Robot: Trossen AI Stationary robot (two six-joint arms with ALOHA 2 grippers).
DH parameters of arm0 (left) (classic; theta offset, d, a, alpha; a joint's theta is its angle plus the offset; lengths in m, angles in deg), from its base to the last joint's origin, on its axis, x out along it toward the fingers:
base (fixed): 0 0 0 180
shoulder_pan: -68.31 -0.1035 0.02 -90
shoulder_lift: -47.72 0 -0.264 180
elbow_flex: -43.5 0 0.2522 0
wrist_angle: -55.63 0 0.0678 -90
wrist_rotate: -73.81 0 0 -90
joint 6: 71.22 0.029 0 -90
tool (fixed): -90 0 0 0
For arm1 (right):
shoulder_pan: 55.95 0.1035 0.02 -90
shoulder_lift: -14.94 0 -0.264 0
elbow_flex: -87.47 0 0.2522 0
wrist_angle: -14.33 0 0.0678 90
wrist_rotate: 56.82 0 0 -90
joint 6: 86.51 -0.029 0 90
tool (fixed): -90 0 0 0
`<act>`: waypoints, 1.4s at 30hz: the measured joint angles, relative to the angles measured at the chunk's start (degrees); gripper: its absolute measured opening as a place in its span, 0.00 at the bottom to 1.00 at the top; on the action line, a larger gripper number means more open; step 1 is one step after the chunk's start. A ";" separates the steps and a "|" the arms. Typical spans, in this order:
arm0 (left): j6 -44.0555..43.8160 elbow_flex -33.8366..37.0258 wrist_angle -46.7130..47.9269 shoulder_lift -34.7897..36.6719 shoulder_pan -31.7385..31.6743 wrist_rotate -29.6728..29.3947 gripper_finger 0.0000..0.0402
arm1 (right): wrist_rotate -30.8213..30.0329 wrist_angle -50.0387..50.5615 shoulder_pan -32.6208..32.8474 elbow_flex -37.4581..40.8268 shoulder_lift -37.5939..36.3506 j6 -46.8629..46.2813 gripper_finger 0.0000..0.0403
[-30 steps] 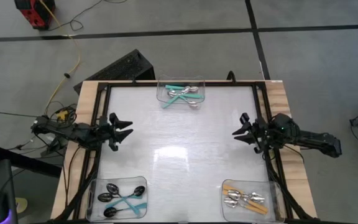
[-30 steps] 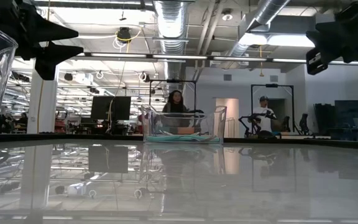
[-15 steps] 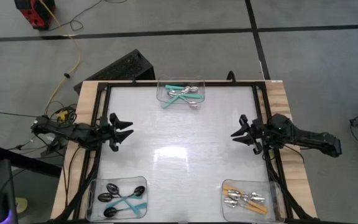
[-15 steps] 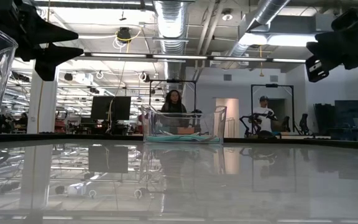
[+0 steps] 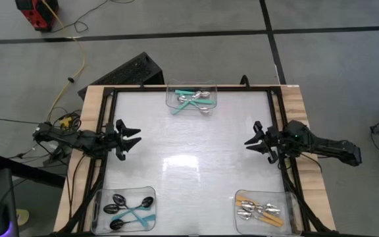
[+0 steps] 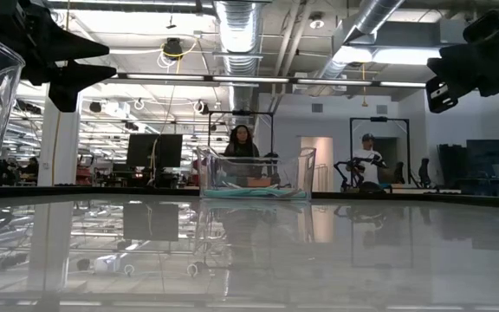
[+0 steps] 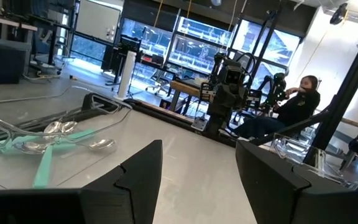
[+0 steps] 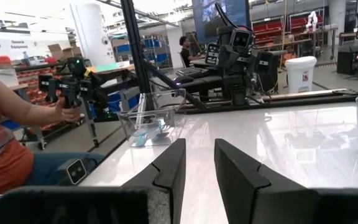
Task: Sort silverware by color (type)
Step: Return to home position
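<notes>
The silverware lies sorted in three clear bins. Spoons with silver bowls and teal handles (image 5: pixel 193 100) lie in the far middle bin (image 5: pixel 210 85), also in the left wrist view (image 7: pixel 48 140). Spoons with black bowls and teal handles (image 5: pixel 125 207) lie in the near left bin. Spoons with orange handles (image 5: pixel 258 209) lie in the near right bin. My left gripper (image 5: pixel 135 137) hovers open and level over the table's left edge, holding nothing (image 7: pixel 197 152). My right gripper (image 5: pixel 249 141) hovers over the right edge, its fingers a narrow gap apart with nothing between them (image 8: pixel 199 149).
A black frame (image 5: pixel 189 87) runs round the white tabletop. A black case (image 5: pixel 127 71) and cables lie on the floor beyond the far left corner. People sit or stand in the room beyond the table (image 6: pixel 243 143), and one holds hand grippers (image 8: pixel 61 93).
</notes>
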 joint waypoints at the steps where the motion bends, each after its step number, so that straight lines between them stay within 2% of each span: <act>1: -0.01 0.00 0.00 0.00 0.00 0.01 0.47 | 0.02 0.02 0.00 0.00 0.00 0.27 0.28; 12: -1.36 0.02 0.00 -0.02 0.00 0.29 0.47 | 0.46 0.52 0.00 0.04 0.32 2.89 0.28; 18: -2.41 0.02 0.02 -0.02 0.01 2.83 0.47 | 0.52 0.60 0.30 0.04 0.31 4.31 0.28; 25: -2.43 0.02 0.04 -0.02 0.02 1.34 0.47 | 0.42 -0.48 1.55 0.04 0.31 9.56 0.28; 42: 1.91 0.02 0.04 -0.02 0.02 1.51 0.47 | 0.17 0.32 1.55 0.04 0.33 9.97 0.28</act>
